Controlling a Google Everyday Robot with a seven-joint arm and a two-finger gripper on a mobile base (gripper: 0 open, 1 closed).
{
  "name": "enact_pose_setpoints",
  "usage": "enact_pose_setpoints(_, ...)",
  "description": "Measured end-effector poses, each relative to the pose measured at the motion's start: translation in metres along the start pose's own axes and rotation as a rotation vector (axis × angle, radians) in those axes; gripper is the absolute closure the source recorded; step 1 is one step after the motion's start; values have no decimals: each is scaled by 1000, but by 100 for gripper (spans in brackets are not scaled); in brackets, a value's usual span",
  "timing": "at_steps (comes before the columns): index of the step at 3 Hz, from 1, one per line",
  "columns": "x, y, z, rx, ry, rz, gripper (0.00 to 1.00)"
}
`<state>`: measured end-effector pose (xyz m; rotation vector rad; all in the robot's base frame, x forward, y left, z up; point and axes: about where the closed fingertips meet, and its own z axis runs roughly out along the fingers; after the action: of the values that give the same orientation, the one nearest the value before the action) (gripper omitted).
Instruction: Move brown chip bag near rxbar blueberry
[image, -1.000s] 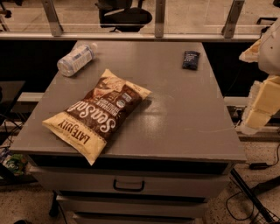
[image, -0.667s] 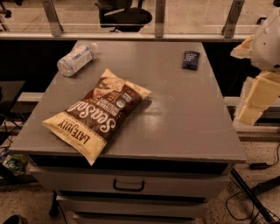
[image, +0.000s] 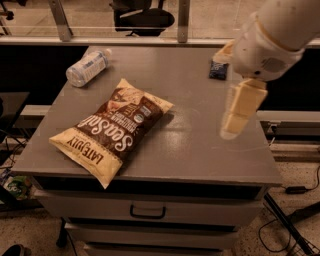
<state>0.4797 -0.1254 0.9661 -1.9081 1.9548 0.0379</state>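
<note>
- Table (image: 200, 150), grey with drawers beneath, is filling most of the camera view and carrying all three items.
- Arm (image: 272, 37), white and bulky, is reaching in from 2 o'clock and hanging over the table's right side.
- Brown chip bag (image: 112, 127) is lying flat, left of centre toward 8 o'clock, with its long axis running 7 to 1 o'clock. Nothing is touching it.
- Gripper (image: 236, 117) is hanging below the arm at about 3 o'clock of table centre. It is clear of the bag and carrying nothing visible. It is fully open.
- Water bottle (image: 87, 66), clear plastic, is lying on its side at the 11 o'clock corner and plays no part in the task.
- Rxbar blueberry (image: 218, 70) is sitting near the far edge at 1 o'clock, well apart from the bag and partly behind the arm.
- Step, as judged: approach is under way and the grasp is not yet made.
- Next move is calling for a swing toward 9 o'clock, a descent onto the bag, a grip on its crinkly body, then a carry toward 1 o'clock.
</note>
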Motion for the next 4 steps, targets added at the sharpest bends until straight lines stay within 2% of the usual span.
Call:
enact_pose_setpoints(1, -34, -5, 22, -24, -49, -86, 0)
enact_pose_setpoints(2, -82, -8, 50, -39, -78, -214, 0)
enact_pose_setpoints(3, -128, -25, 90, -68, -68, -326, 0)
enact_pose_setpoints(4, -151, -39, 115, -88, -46, -380, 0)
